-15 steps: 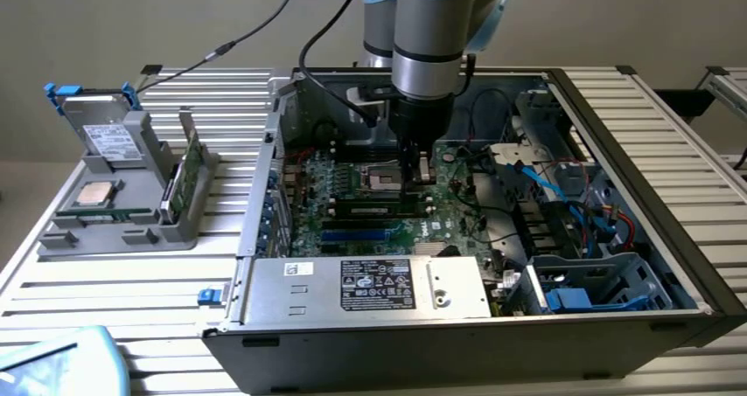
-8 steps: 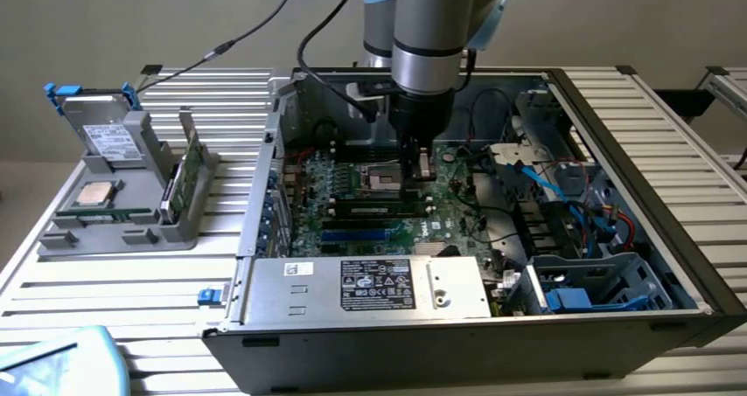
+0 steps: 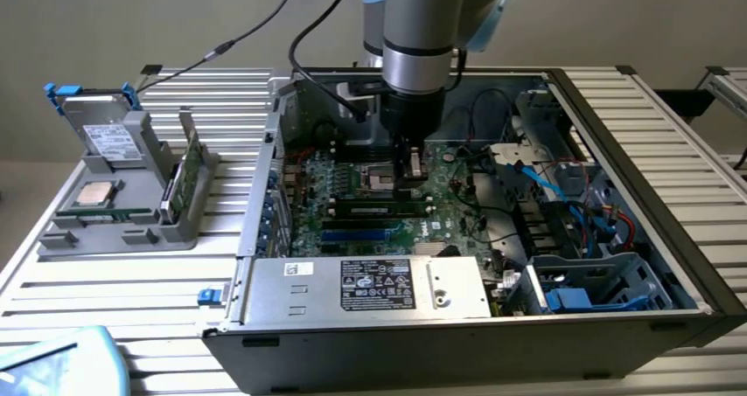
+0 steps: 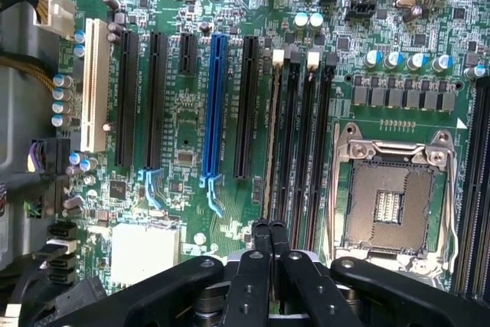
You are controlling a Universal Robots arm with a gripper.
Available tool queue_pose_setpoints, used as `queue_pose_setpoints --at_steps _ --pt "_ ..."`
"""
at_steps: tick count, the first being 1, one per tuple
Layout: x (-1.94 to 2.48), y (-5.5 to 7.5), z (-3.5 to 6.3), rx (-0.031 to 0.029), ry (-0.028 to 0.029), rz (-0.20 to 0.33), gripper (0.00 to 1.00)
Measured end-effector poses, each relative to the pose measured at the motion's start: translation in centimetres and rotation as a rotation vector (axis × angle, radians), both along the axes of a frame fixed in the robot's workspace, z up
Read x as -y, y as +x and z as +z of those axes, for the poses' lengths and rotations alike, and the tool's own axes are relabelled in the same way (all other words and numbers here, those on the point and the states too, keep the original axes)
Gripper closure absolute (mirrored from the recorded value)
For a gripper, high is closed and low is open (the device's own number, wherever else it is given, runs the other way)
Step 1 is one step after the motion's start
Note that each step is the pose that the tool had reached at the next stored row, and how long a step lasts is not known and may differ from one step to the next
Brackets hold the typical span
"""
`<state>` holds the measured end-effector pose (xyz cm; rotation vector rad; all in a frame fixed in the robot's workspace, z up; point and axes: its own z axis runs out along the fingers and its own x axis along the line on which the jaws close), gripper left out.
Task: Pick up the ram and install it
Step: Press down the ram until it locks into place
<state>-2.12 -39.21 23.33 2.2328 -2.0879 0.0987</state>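
The ram (image 3: 376,209) stands on edge in a memory slot of the green motherboard (image 3: 350,230) inside the open computer case, with its dark chips and small white label facing the front. In the wrist view the ram (image 4: 272,135) is a thin edge-on strip in the first of the black slots. My gripper (image 3: 408,184) points straight down at the ram's end nearest the processor socket. The gripper (image 4: 268,229) is shut, finger against finger, with its tips right over the ram's top edge. I cannot tell if they touch it.
The empty processor socket (image 4: 390,204) lies beside the memory slots. The silver power supply (image 3: 367,287) fills the case front, with cables and drive bays (image 3: 583,282) to the exterior view's right. A grey holder (image 3: 117,225) to the left carries a drive (image 3: 100,125), a silver chip (image 3: 96,193) and an upright green board (image 3: 187,177).
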Motion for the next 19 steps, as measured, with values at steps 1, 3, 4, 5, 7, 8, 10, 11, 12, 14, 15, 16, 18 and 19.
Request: queue_pose_setpoints --at_steps 1,3,4,5,7,8,10,11,12,14,15,16,18,19 --pt "0.00 -0.2 0.00 0.0005 0.0001 0.000 0.90" --pt "0.00 -0.4 0.00 0.0008 0.0001 0.000 0.90" --pt "0.00 -0.6 -0.01 0.0011 0.0001 0.000 0.90" --pt "0.00 -0.7 -0.01 0.0012 0.0002 0.000 0.90" --pt "0.00 -1.0 -0.01 0.0016 0.0002 0.000 0.90" --pt "0.00 -1.1 0.00 0.0017 0.0001 0.000 0.90" --pt "0.00 -1.3 0.00 0.0021 0.0001 0.000 0.90" --pt "0.00 -1.5 0.00 0.0023 0.0001 0.000 0.90" --pt "0.00 -1.6 0.00 0.0024 0.0001 0.000 0.90" --pt "0.00 -1.8 0.00 0.0029 0.0001 0.000 0.90" --pt "0.00 -2.0 0.00 0.0033 0.0001 0.000 0.90" --pt "0.00 -2.1 -0.01 0.0036 0.0001 0.000 0.90" --pt "0.00 -2.5 0.00 0.0046 0.0002 0.000 0.90" --pt "0.00 -2.6 0.00 0.0051 0.0001 0.000 0.90"
